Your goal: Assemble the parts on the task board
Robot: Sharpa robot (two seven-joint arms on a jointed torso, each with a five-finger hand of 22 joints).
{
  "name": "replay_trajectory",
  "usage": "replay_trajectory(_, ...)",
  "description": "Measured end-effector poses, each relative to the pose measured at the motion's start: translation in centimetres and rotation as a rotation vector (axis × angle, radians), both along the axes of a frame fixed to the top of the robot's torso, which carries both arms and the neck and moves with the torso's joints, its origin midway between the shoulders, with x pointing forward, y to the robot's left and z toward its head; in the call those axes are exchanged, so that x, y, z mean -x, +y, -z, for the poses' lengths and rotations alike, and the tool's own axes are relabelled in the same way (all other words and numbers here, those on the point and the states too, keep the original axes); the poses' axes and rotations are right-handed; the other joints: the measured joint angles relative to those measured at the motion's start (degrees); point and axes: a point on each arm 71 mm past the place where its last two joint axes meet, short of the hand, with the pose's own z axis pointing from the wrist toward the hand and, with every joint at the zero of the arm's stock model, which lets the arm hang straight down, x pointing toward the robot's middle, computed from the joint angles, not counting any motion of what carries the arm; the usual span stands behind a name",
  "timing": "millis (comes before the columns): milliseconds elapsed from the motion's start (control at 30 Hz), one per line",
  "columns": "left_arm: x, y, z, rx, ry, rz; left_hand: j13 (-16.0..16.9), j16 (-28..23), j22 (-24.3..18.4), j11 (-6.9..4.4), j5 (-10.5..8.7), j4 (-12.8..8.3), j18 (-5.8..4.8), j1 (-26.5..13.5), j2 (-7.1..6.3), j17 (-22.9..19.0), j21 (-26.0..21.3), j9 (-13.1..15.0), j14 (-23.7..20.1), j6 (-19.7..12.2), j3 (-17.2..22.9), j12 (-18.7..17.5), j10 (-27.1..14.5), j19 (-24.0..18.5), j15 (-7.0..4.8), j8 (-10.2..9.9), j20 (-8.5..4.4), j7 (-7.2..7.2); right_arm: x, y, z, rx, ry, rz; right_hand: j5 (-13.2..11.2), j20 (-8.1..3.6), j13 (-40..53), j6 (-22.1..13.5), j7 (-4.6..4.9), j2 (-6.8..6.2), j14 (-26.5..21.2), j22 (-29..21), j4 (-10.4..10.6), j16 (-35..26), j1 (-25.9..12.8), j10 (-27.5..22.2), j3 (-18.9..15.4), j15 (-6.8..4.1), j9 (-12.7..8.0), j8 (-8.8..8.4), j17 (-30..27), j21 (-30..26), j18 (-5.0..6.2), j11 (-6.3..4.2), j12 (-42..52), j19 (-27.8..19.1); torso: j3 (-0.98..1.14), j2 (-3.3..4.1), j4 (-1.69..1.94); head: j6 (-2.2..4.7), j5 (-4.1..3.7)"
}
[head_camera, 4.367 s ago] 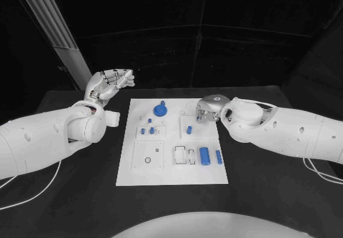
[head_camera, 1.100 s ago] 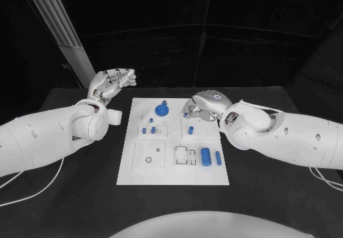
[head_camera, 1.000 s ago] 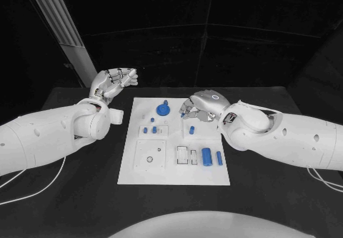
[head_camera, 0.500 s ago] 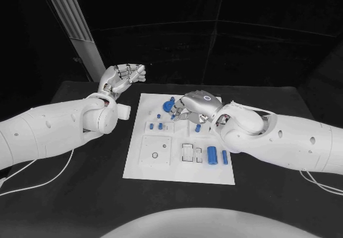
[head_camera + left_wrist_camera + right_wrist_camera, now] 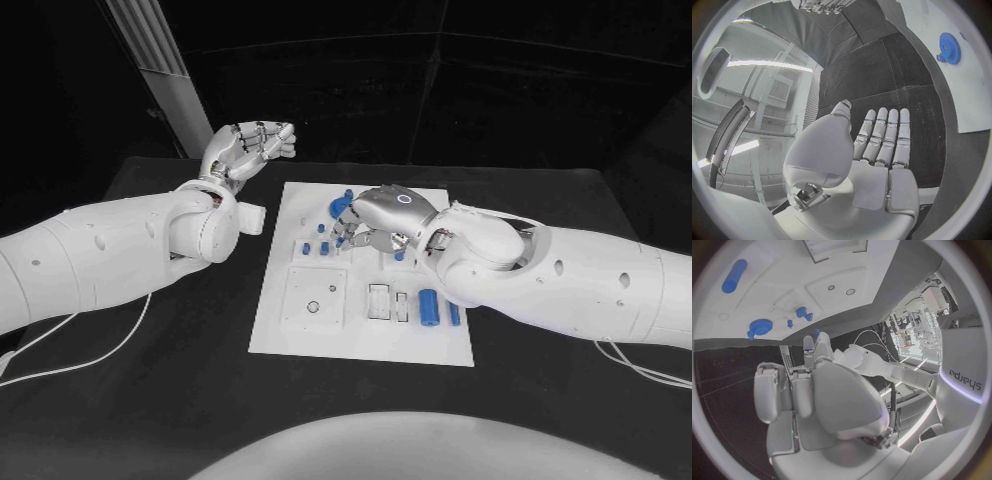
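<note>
- Silver left hand (image 5: 248,148) is raised at upper left, fingers curled, holding nothing.
- Silver right hand (image 5: 378,218) hovers palm-down over the white rectangular task board (image 5: 361,345) at centre; grip unclear.
- Small blue parts (image 5: 428,305) lie on the board.
- The black bench (image 5: 173,370) carries the board.

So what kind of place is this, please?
Probably a robotics lab test bench: a black table carries a white task board with small blue parts, and the right hand works over it.

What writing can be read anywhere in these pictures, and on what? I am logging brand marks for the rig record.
"sharpa", seen upside down, on the white right arm in the right wrist view.
No readable text on the task board, the blue parts or either hand.
</note>
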Motion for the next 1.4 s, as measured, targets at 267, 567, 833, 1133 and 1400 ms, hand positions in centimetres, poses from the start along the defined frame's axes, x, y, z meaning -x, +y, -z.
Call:
replay_trajectory(267, 0.0, 0.0, 0.0, 0.0, 0.0, 0.0, 0.0, 0.0, 0.01, 0.0, 0.0, 0.0, 0.0, 0.0, 0.0, 0.0, 0.0, 0.0, 0.0, 0.0, 0.0, 0.0, 0.0, 0.0, 0.0, 0.0, 0.0, 0.0, 0.0, 0.7, 0.6, 0.054, 0.017, -0.016, 0.0, 0.0, 0.0, 0.02, 0.05, 0.0, 0.0, 0.0, 0.0, 0.0, 0.0, 0.0, 0.0, 0.0, 0.02, -0.17, 0.0, 0.0, 0.0, 0.0, 0.0, 0.0, 0.01, 0.0, -0.01, -0.24, 0.01)
replay_trajectory(567, 0.0, 0.1, 0.0, 0.0, 0.0, -0.001, 0.01, 0.0, 0.01, 0.0, 0.0, 0.0, 0.0, 0.0, 0.0, 0.01, 0.0, 0.0, 0.0, 0.0, 0.0, 0.0, 0.0, 0.0, 0.0, 0.0, 0.0, 0.0, 0.1, 1.4, 1.3, 0.119, 0.037, -0.034, -0.07, 0.21, 0.0, 0.34, 0.57, -0.01, -0.2, 0.0, 0.0, 0.16, -0.01, 0.0, -0.01, 0.2, 0.06, -0.53, -0.03, 0.0, 0.0, 0.0, -0.22, -0.21, 0.01, -0.02, -0.01, -0.64, -0.03)
replay_trajectory(833, 0.0, 0.1, 0.0, 0.0, 0.001, -0.002, 0.01, 0.0, 0.02, 0.0, 0.0, 0.0, 0.0, 0.0, 0.0, 0.01, 0.0, 0.0, 0.0, 0.0, 0.0, 0.0, 0.0, 0.0, 0.0, 0.0, 0.0, 0.0, 0.2, 1.9, 1.8, 0.16, 0.06, -0.049, -0.21, 0.21, 0.0, 0.18, 0.76, -0.01, -0.2, 0.0, 0.16, 0.16, -0.01, 0.0, 0.15, 0.2, 0.05, -0.3, -0.03, -0.23, 0.0, 0.0, -0.27, -0.21, 0.0, -0.01, -0.02, -0.86, -0.05)
replay_trajectory(1133, 0.0, 0.2, 0.0, 0.0, 0.001, -0.002, -0.03, 0.0, 0.02, 0.0, 0.0, 0.0, 0.0, 0.0, 0.0, 0.01, 0.0, 0.0, 0.0, 0.0, 0.0, 0.0, 0.0, 0.0, 0.0, 0.0, 0.0, 0.0, 0.5, 2.6, 2.6, 0.19, 0.087, -0.064, -0.22, 0.36, 0.0, 0.16, 0.77, -0.02, -0.2, 0.0, 0.17, 0.17, -0.01, -0.21, 0.14, 0.2, -0.03, -0.31, -0.03, -0.23, 0.0, 0.21, -0.27, -0.05, -0.01, -0.02, -0.01, -1.1, -0.22)
replay_trajectory(1400, 0.0, 0.2, 0.0, 0.0, 0.001, -0.002, -0.03, 0.0, 0.03, 0.0, 0.0, 0.0, 0.0, 0.0, 0.0, 0.01, 0.0, 0.0, 0.0, 0.0, 0.0, 0.0, 0.0, 0.0, 0.0, 0.0, 0.0, 0.0, 0.9, 3.0, 3.7, 0.206, 0.113, -0.073, -0.22, 0.36, 0.0, 0.05, 0.85, -0.02, -0.2, 0.0, 0.17, 0.17, -0.02, -0.21, 0.13, 0.2, -0.03, -0.33, -0.03, -0.57, 0.0, 0.2, -0.27, -0.06, -0.02, -0.04, -0.01, -1.2, -0.23)
